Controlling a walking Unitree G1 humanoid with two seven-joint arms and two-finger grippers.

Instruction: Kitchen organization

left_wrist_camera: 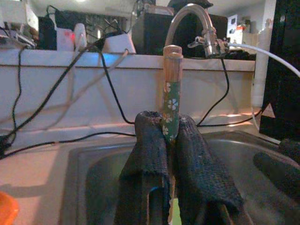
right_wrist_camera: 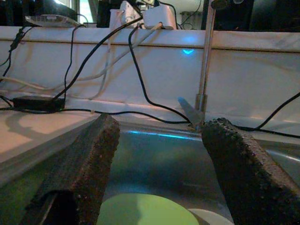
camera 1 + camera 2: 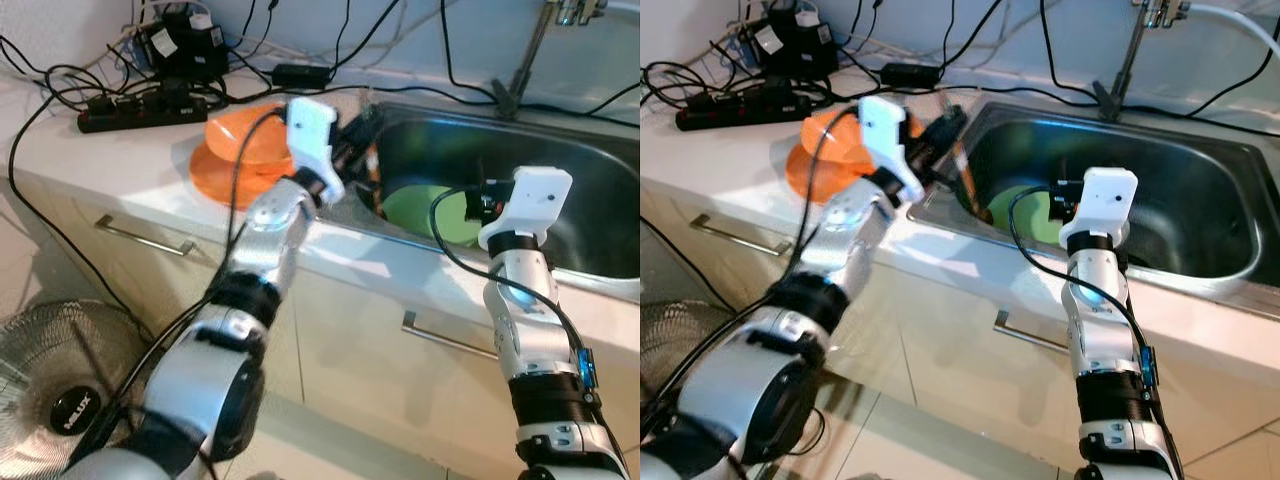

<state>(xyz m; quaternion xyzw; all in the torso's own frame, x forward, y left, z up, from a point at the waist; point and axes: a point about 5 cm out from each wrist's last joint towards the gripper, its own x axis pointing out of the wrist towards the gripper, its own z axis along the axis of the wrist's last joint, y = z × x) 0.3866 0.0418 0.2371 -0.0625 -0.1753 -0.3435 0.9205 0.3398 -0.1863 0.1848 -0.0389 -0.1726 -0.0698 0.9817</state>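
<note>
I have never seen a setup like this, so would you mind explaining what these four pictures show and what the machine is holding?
This is a humanoid robot with two silver arms, standing at a kitchen counter. The two wide pictures come from a stereo camera on its head, looking down at its own arms. The other two come from cameras on its wrists, looking along the black fingers.

The left gripper is over the near left corner of the steel sink, its jaws shut on a stick with a wooden end and a green flowered handle. The right gripper hangs over the sink with jaws open, holding nothing.

A green plate lies in the sink. An orange bowl is stacked on an orange plate on the counter, beside a power strip and cables. A fan stands on the floor.
</note>
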